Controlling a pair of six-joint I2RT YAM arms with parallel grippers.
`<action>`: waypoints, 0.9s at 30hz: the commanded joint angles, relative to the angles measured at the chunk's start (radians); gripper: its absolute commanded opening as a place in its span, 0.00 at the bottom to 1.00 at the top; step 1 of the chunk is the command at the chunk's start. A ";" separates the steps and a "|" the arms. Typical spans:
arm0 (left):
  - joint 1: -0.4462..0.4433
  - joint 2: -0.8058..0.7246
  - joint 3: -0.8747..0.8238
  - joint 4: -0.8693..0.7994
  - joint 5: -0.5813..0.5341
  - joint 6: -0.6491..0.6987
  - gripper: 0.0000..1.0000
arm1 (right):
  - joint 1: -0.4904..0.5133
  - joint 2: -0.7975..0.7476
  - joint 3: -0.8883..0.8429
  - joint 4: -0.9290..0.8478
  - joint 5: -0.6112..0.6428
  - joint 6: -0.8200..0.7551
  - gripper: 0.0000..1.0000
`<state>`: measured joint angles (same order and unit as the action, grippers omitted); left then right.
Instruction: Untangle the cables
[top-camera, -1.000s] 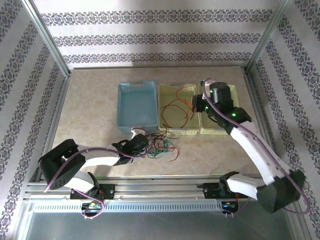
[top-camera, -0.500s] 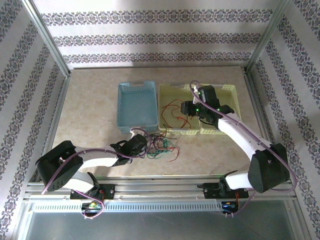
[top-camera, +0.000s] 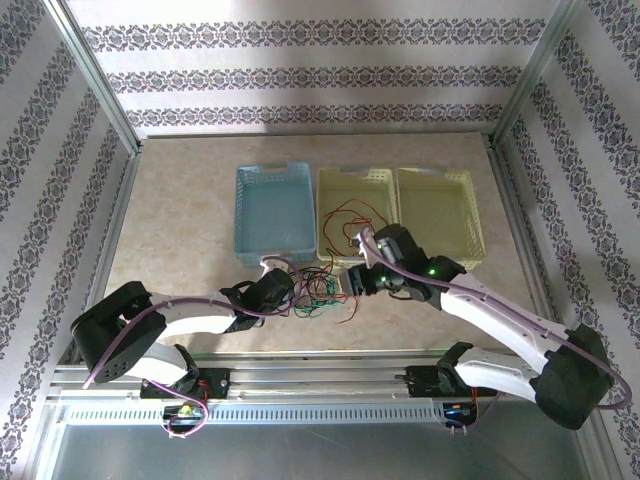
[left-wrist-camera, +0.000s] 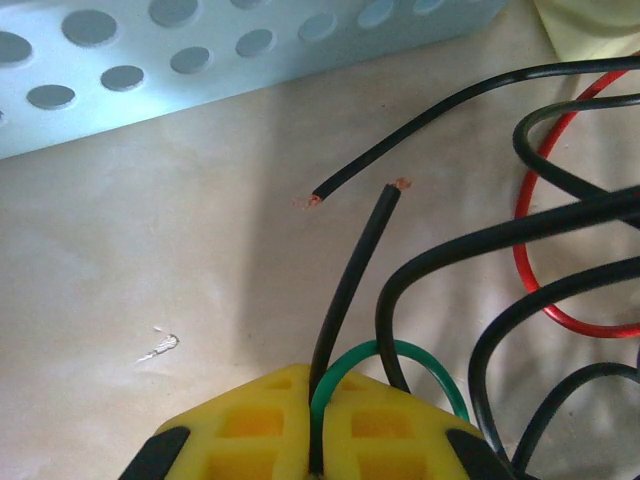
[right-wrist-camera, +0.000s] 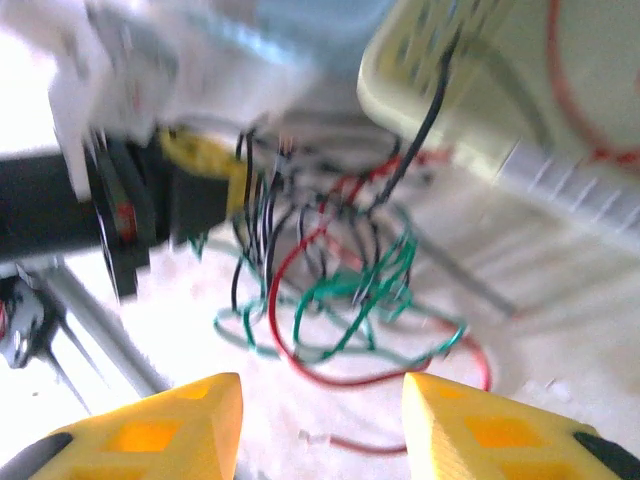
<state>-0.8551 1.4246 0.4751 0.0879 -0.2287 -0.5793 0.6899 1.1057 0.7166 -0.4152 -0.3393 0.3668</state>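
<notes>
My left claw (left-wrist-camera: 320, 402) clamped on the cables (top-camera: 322, 290), right claw (right-wrist-camera: 320, 400) parted.
Black and green strands sit between my left fingers; the rest lie tangled on the surface just near of the blue basket (top-camera: 275, 210), between both claws.

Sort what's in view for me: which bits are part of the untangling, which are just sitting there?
Job: tangled cables; red cable in the middle yellow basket; left fingers, shut on black and green strands; right fingers, open.
Idle: blue basket; right yellow basket.
</notes>
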 joint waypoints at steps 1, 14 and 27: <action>0.008 0.019 -0.006 -0.033 0.012 0.012 0.00 | 0.036 0.020 -0.022 -0.025 -0.070 -0.018 0.46; 0.008 0.031 0.008 -0.050 0.005 0.001 0.00 | 0.134 0.226 0.079 -0.060 0.134 -0.132 0.53; 0.008 0.035 0.014 -0.048 0.014 0.007 0.00 | 0.182 0.335 0.156 -0.074 0.225 -0.189 0.25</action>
<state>-0.8551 1.4322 0.4808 0.0872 -0.2317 -0.5793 0.8623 1.4384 0.8387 -0.4747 -0.1486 0.1909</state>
